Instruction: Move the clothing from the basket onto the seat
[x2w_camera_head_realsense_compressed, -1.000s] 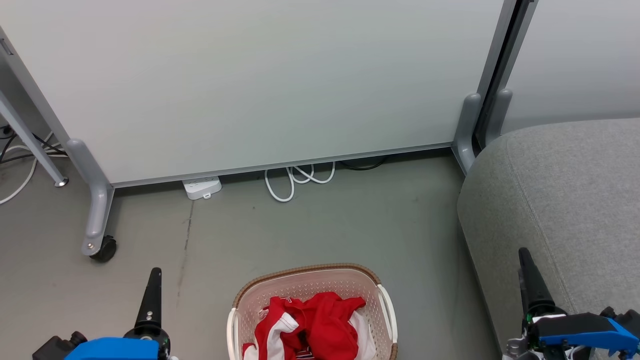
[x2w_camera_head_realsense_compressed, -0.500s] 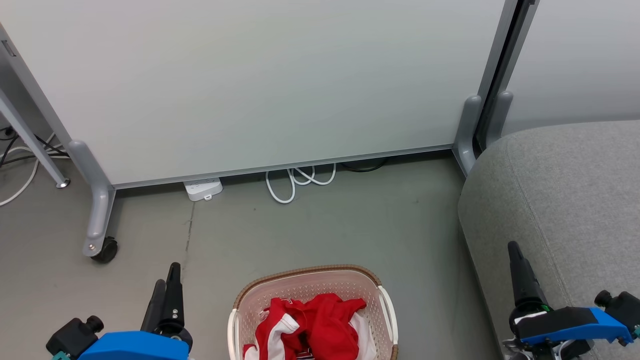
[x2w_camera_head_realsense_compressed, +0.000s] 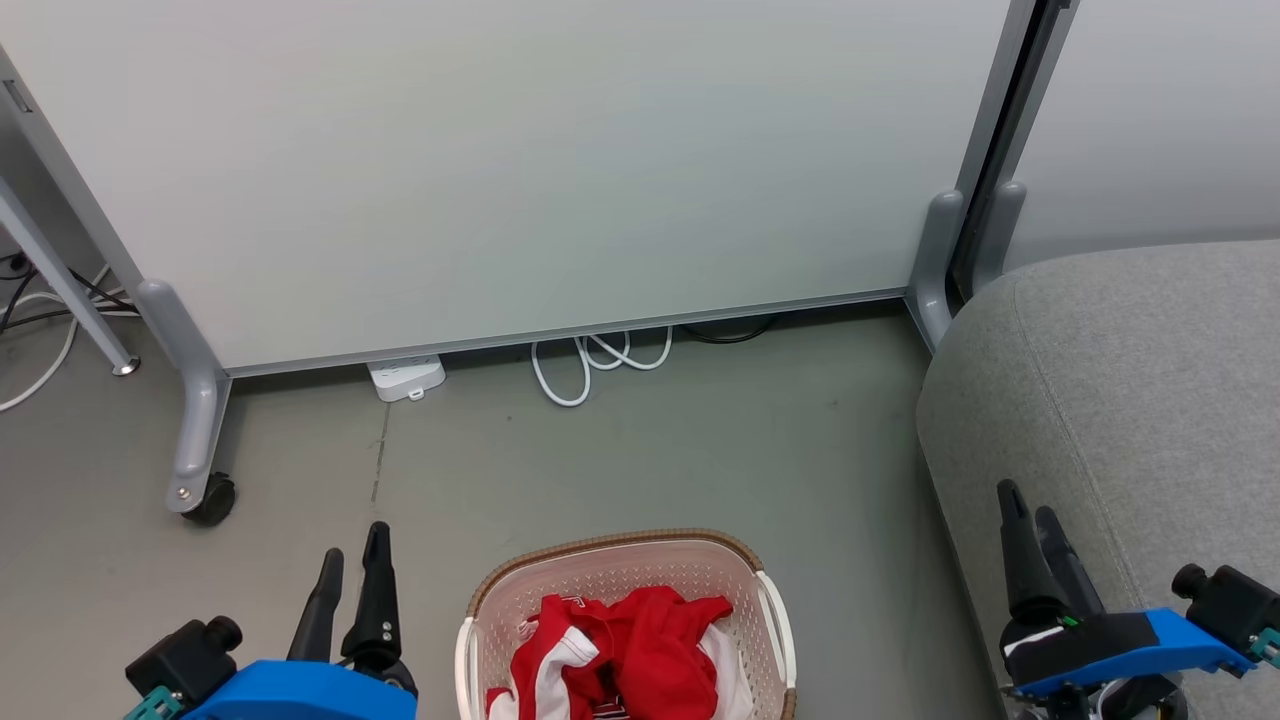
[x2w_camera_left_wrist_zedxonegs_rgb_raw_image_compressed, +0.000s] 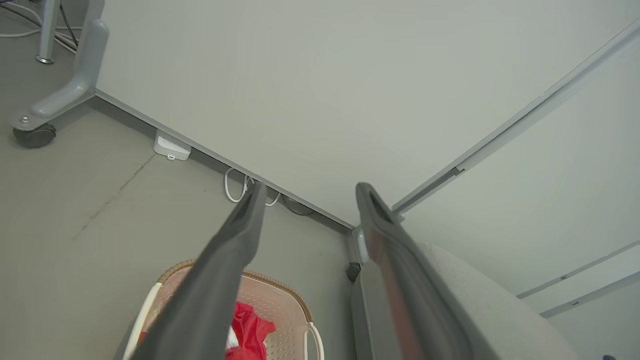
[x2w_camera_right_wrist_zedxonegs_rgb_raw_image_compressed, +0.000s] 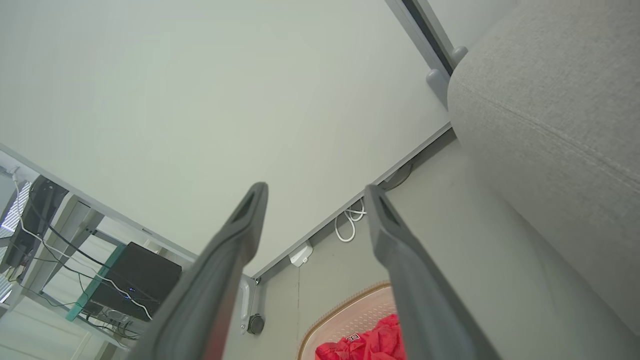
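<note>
The cream basket (x2w_camera_head_realsense_compressed: 620, 552) with its brown rim stands on the floor at the bottom middle of the head view. Crumpled red and white clothing (x2w_camera_head_realsense_compressed: 640, 650) lies inside it. My left gripper (x2w_camera_head_realsense_compressed: 354, 545) hangs open just left of the basket, above the floor, holding nothing. My right gripper (x2w_camera_head_realsense_compressed: 1025, 502) is open over the near left edge of the grey seat (x2w_camera_head_realsense_compressed: 1130, 380), also holding nothing. The left wrist view looks past the open left gripper (x2w_camera_left_wrist_zedxonegs_rgb_raw_image_compressed: 312, 190) to the basket (x2w_camera_left_wrist_zedxonegs_rgb_raw_image_compressed: 280, 292), clothing (x2w_camera_left_wrist_zedxonegs_rgb_raw_image_compressed: 247, 327) and seat (x2w_camera_left_wrist_zedxonegs_rgb_raw_image_compressed: 475, 300). In the right wrist view, the right gripper (x2w_camera_right_wrist_zedxonegs_rgb_raw_image_compressed: 315, 190) frames the basket (x2w_camera_right_wrist_zedxonegs_rgb_raw_image_compressed: 345, 305) and clothing (x2w_camera_right_wrist_zedxonegs_rgb_raw_image_compressed: 370, 345).
A pale partition panel (x2w_camera_head_realsense_compressed: 500, 150) closes off the back, its grey foot and castor (x2w_camera_head_realsense_compressed: 205, 495) at the left. A white power strip (x2w_camera_head_realsense_compressed: 405, 377) and looped white cable (x2w_camera_head_realsense_compressed: 590, 365) lie along its base. Bare grey floor (x2w_camera_head_realsense_compressed: 650, 450) lies between the partition, basket and seat.
My left gripper has moved right towards the basket and turned so both fingers show. The right gripper has shifted slightly left and turned likewise. The basket and clothing are unmoved.
</note>
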